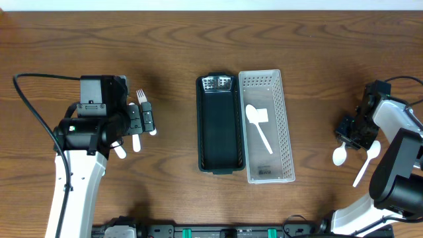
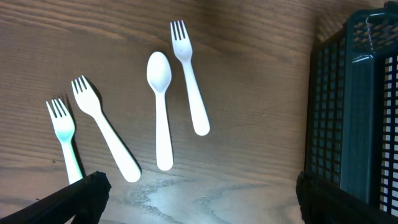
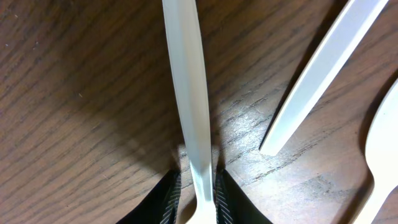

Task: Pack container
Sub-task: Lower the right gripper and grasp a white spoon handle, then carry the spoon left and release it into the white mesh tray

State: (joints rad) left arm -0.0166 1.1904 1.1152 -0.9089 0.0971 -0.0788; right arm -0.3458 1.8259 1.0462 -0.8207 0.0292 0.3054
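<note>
A black basket [image 1: 206,132] and a white basket [image 1: 284,125] stand side by side mid-table. A white spoon [image 1: 259,127] lies in the white basket. My right gripper [image 3: 198,198] is down at the table, its jaws closing on the handle of a white spoon [image 3: 186,81], whose bowl shows in the overhead view [image 1: 340,156]. My left gripper [image 1: 147,119] is open and empty above white forks [image 2: 189,81] [image 2: 102,130] [image 2: 61,134] and a spoon [image 2: 160,106] lying on the wood.
Another white utensil [image 1: 367,162] lies just right of the spoon between my right gripper's jaws; its handle end shows in the right wrist view [image 3: 323,68]. The black basket's corner [image 2: 354,106] is at the right of the left wrist view. Light shines on the black basket's far end.
</note>
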